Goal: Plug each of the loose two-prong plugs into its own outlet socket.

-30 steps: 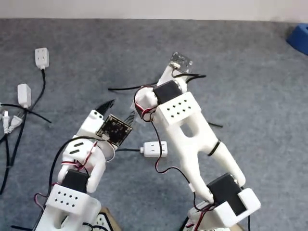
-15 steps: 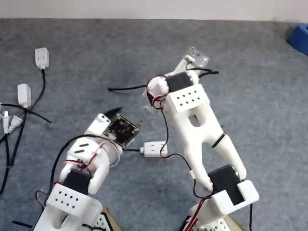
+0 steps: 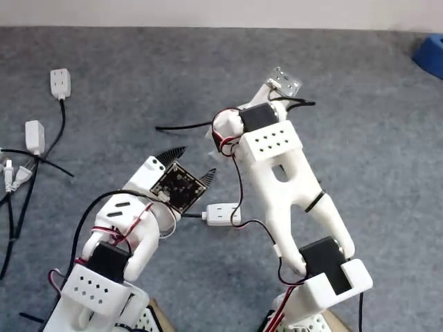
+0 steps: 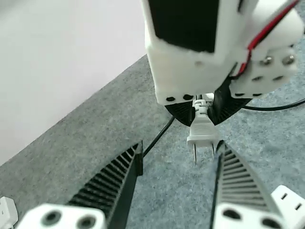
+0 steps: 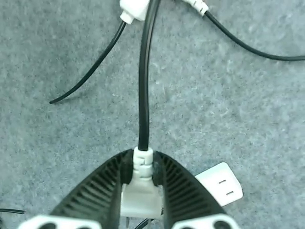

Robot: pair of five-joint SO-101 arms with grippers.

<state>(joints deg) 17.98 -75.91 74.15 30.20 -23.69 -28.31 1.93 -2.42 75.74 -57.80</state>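
Note:
My right gripper (image 5: pixel 143 158) is shut on a white two-prong plug (image 5: pixel 140 196), whose black cable (image 5: pixel 144 71) runs away from the fingers. In the left wrist view that plug (image 4: pixel 202 132) hangs prongs down above the grey carpet, just beyond my left gripper (image 4: pixel 180 149), which is open with nothing between its fingers. From above, the left gripper (image 3: pixel 192 164) sits beside the right arm's wrist (image 3: pixel 252 128). A white outlet socket (image 3: pixel 223 214) lies on the carpet between the two arms and also appears beside the held plug (image 5: pixel 219 183).
Two more white sockets (image 3: pixel 60 83) (image 3: pixel 34 136) and a loose plug (image 3: pixel 8 176) with black cables lie at the far left. Another black cable (image 3: pixel 181 127) trails left of the right wrist. A blue object (image 3: pixel 430 55) sits at the back right corner.
The right arm has swung right and back with the plug, then held still. The left gripper has moved right toward it, its jaws still spread.

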